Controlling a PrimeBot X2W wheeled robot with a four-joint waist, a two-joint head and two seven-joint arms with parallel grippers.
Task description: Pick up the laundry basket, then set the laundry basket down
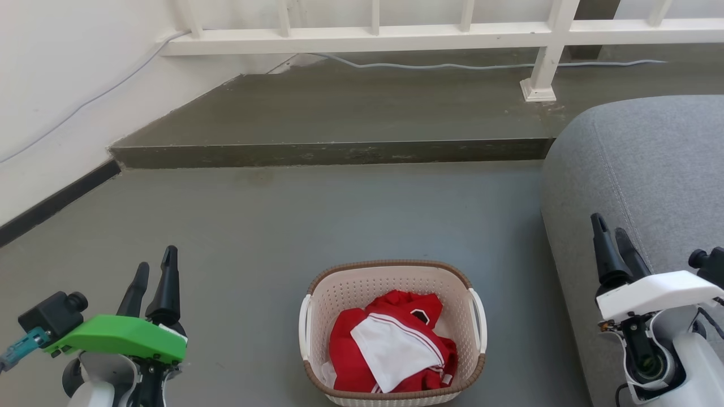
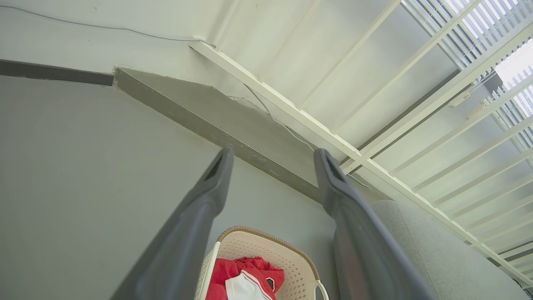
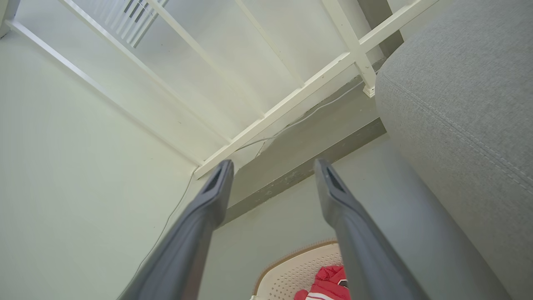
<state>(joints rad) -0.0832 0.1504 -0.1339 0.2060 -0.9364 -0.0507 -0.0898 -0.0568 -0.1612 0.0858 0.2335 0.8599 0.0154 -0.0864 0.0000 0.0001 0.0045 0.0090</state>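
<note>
Cream plastic laundry basket (image 1: 362, 291) sits bottom centre on the floor (image 1: 283, 226), between left end effector (image 1: 155, 259) lower left and right end effector (image 1: 609, 225) lower right, both spread wide, apart from it.

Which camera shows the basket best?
The head view: the basket lies almost whole, both handles and the red and white clothes inside visible. The left wrist view catches part of it at the bottom edge; the right wrist view just a corner of rim and wall.
</note>
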